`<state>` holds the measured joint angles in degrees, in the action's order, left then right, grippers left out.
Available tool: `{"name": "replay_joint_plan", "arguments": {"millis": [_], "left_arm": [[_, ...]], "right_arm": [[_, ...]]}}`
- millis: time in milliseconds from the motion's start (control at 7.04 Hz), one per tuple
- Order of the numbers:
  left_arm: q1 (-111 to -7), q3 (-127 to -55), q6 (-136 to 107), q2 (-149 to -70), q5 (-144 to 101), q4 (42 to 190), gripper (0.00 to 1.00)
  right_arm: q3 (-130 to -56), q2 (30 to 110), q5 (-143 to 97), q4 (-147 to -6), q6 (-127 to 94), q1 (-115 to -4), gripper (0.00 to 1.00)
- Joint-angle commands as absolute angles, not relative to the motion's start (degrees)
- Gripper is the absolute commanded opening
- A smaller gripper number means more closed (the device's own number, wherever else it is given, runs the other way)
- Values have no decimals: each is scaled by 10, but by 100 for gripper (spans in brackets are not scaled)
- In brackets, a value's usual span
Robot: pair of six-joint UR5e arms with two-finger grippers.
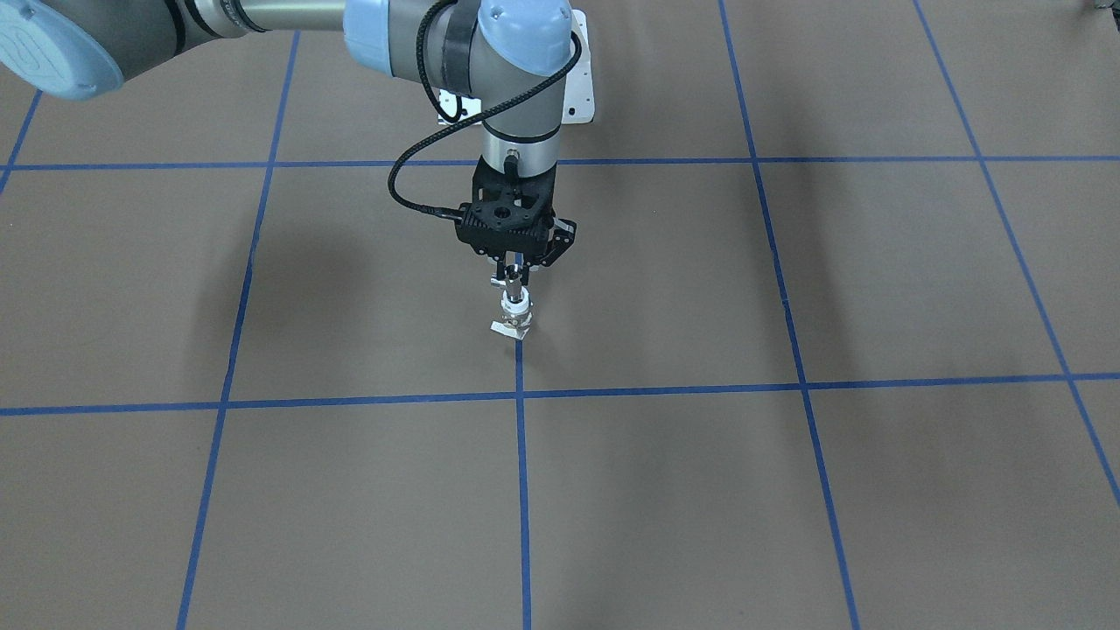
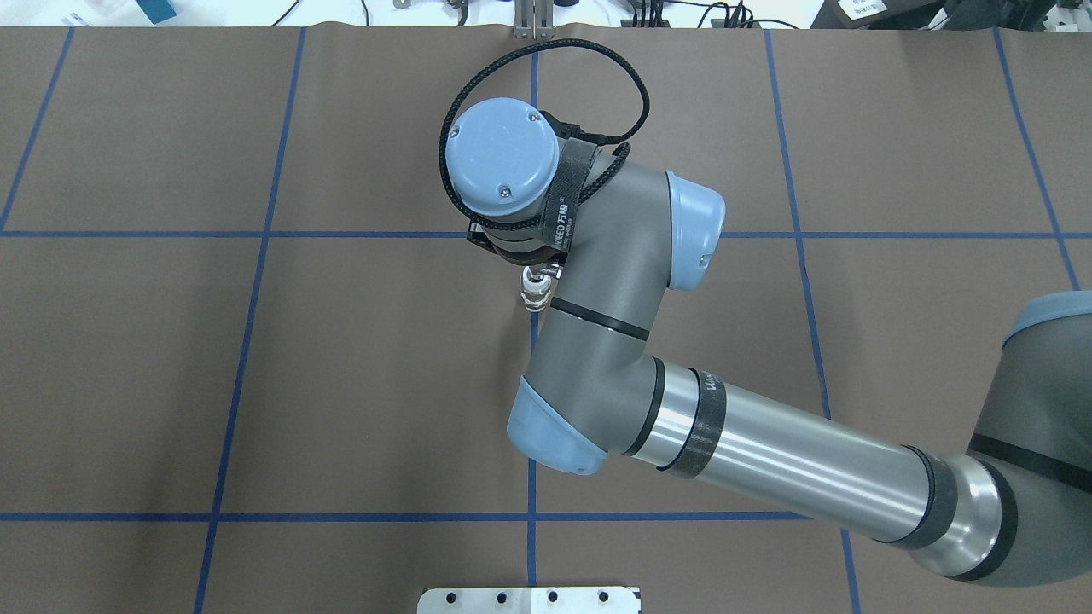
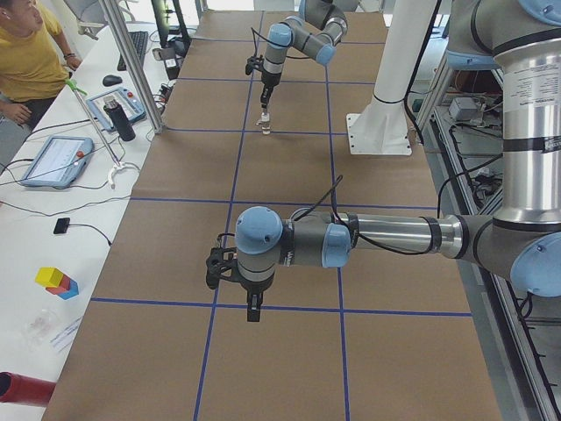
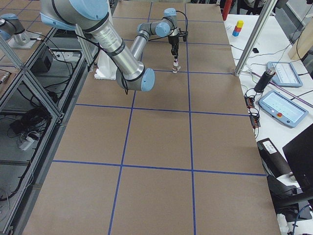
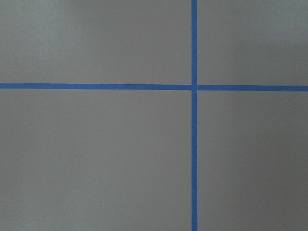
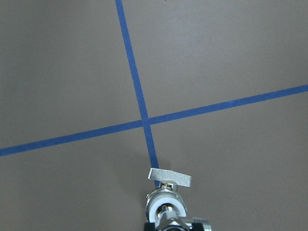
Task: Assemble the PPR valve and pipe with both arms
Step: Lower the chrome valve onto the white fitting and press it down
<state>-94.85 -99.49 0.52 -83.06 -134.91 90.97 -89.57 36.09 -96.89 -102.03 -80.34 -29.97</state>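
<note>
The PPR valve (image 1: 515, 313) stands upright on the brown table on a blue tape line, white collar up and flat tab (image 1: 507, 330) at the bottom. The chrome pipe (image 1: 512, 284) sits on top of it, in line with it. My right gripper (image 1: 514, 278) points straight down and is shut on the pipe. The right wrist view shows the valve (image 6: 166, 206) and its tab (image 6: 169, 177) right below the camera. In the overhead view my wrist hides most of it; the valve (image 2: 535, 296) peeks out. My left gripper (image 3: 253, 307) shows only in the exterior left view, hanging over bare table; I cannot tell its state.
The white pedestal base plate (image 1: 577, 96) lies behind the right gripper. Blue tape lines (image 5: 194, 144) divide the table into squares. A side bench with tablets (image 3: 54, 160), a bottle and an operator (image 3: 26, 53) runs along the table's far edge.
</note>
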Motion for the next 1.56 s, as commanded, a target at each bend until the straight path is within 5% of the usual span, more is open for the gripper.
{"name": "replay_joint_plan", "arguments": {"millis": [0,1420], "left_arm": [[-948,-994,5,-831,-1349,910,100],[-948,-995,6,-832,-1349,910,100]], "right_arm": [[-895,360,-968,-1018,-803,-300,0],[-883,366,-968,-1016,-801,-293,0]]}}
